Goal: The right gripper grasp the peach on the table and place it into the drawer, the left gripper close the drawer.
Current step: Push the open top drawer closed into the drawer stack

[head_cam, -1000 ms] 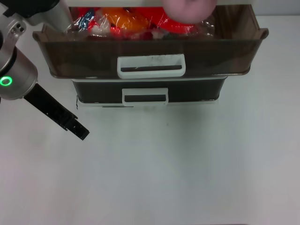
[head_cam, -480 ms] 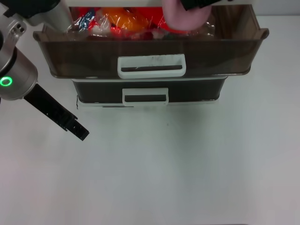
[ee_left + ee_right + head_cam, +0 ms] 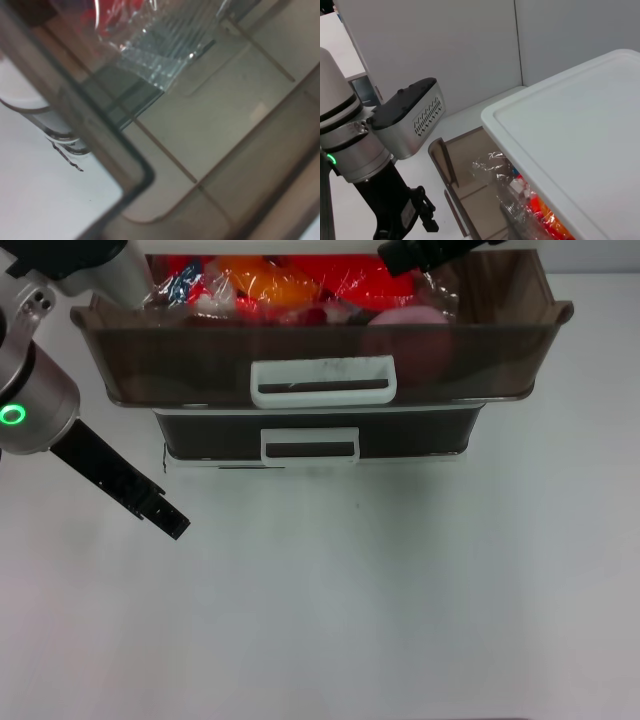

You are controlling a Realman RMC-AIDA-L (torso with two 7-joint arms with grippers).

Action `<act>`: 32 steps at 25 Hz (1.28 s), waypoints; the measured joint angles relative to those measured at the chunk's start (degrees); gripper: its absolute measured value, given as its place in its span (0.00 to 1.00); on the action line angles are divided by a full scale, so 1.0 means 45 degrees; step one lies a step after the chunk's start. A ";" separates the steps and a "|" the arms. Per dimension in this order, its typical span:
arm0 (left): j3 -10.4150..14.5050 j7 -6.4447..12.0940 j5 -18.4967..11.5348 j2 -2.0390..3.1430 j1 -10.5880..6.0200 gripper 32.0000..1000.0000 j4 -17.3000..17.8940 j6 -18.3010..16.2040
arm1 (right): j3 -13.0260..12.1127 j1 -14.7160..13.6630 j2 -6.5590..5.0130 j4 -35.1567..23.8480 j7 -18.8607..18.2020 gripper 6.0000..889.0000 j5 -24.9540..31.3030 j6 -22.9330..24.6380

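Observation:
The pink peach [image 3: 408,322] lies inside the open top drawer [image 3: 320,355], right of centre, partly seen through its smoky front wall above the white handle [image 3: 322,380]. My right gripper [image 3: 432,252] hovers just above the drawer's back edge, open and apart from the peach. To the left of the drawers, my left gripper [image 3: 166,516] hangs over the white table [image 3: 380,600], open and holding nothing; its arm's green ring [image 3: 12,415] glows. The right wrist view shows the drawer's corner [image 3: 445,155] and the left gripper [image 3: 415,220] beside it.
Shiny red and orange wrapped packets [image 3: 250,285] fill the drawer's left and middle. A second shut drawer [image 3: 310,435] sits below. The cabinet's white top [image 3: 570,125] overhangs the packets [image 3: 540,210]. The left wrist view shows the drawer's rim [image 3: 135,165] and crinkled wrap [image 3: 165,55].
The right gripper let go of the peach, which dropped from above the drawer down into it. The left arm has not moved.

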 joint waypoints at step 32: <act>0.0082 0.0046 -0.0138 -0.0033 0.0071 0.81 0.0417 -0.0276 | 0.0444 -0.5274 -0.2289 -0.4654 0.2467 0.97 -0.0573 0.0902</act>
